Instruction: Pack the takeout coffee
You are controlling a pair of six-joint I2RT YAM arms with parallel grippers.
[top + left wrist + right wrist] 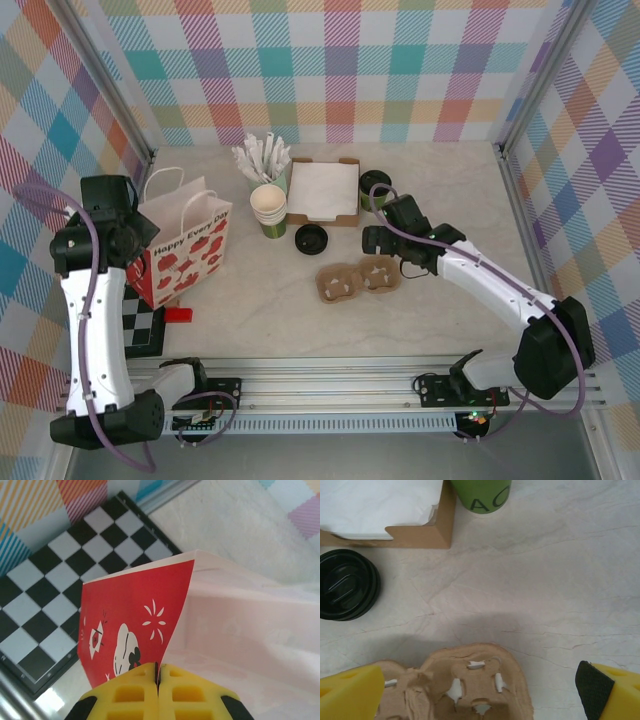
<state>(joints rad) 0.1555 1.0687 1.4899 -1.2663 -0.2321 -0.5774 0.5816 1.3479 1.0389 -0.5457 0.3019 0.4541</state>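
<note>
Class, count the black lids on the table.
2: one loose lid by the cup carrier, one on the takeout coffee. More may be stacked under the loose one.

Right gripper (pixel 481 686): jaws wide apart, yellow fingers (pixel 350 692) flanking a brown pulp cup carrier (pixel 470 687) on the pale marbled table (pixel 555 580). Loose black lid (pixel 345 584) lies flat, left of carrier and apart from it. Beyond the lid, cardboard tray (pixel 415 534) holding white paper (pixel 375 502). Green coffee cup (pixel 481 494), lettered "AC", upright just beside tray's corner.
</note>
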